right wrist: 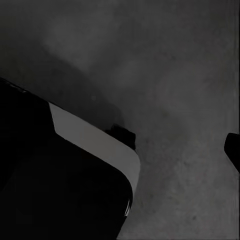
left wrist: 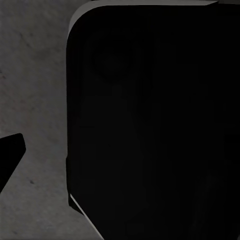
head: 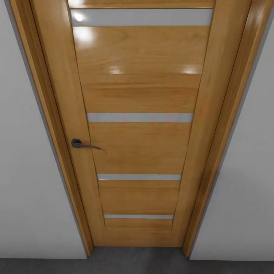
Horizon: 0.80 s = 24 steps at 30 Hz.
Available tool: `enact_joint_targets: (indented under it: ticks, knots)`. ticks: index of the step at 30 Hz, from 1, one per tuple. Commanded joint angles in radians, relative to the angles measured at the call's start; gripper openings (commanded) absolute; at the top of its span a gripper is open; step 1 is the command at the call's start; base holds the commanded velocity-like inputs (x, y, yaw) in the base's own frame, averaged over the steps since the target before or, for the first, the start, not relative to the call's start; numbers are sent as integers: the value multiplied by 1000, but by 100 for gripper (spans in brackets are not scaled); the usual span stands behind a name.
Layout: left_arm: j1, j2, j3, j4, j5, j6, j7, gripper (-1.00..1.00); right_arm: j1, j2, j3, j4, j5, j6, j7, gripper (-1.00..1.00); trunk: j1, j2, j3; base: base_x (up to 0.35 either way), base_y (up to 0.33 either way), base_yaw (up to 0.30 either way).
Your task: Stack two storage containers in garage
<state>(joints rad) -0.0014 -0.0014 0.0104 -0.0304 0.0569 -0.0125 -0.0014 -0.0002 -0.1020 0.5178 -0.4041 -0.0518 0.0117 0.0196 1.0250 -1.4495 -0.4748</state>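
Observation:
The two storage containers are out of view, and so is the living room. I face the garage's orange-wood door (head: 140, 144) with its four pale slits, standing closed in its frame. A strip of the grey concrete floor (head: 137, 263) runs below it. In the left wrist view one dark fingertip (left wrist: 10, 150) of my left gripper pokes in over the floor (left wrist: 35, 75). In the right wrist view a dark fingertip (right wrist: 232, 147) of my right gripper shows at the edge above the floor (right wrist: 175, 75). Nothing is seen between the fingers.
A dark lever handle (head: 79, 144) sits on the door's left side. Plain white walls (head: 26, 190) flank the frame on both sides. The robot's own dark body (left wrist: 150, 125) looms close in both wrist views (right wrist: 50, 190).

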Motion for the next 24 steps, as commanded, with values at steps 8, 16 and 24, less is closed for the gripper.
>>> enact_joint_targets:
  ticks: [8,16,24]
  knots:
    - [0,0,0,0,6,-1,0,100,-5,-66,4,-252,-16,141,12,100,0,0,-1,0,0,0]
    - [0,0,1,0,6,-1,0,100,-119,-82,1,-272,-17,216,139,100,0,0,-1,0,0,0]
    - [0,3,2,0,6,-1,0,100,-252,-107,-3,-274,-17,249,313,100,0,0,-1,0,0,0]
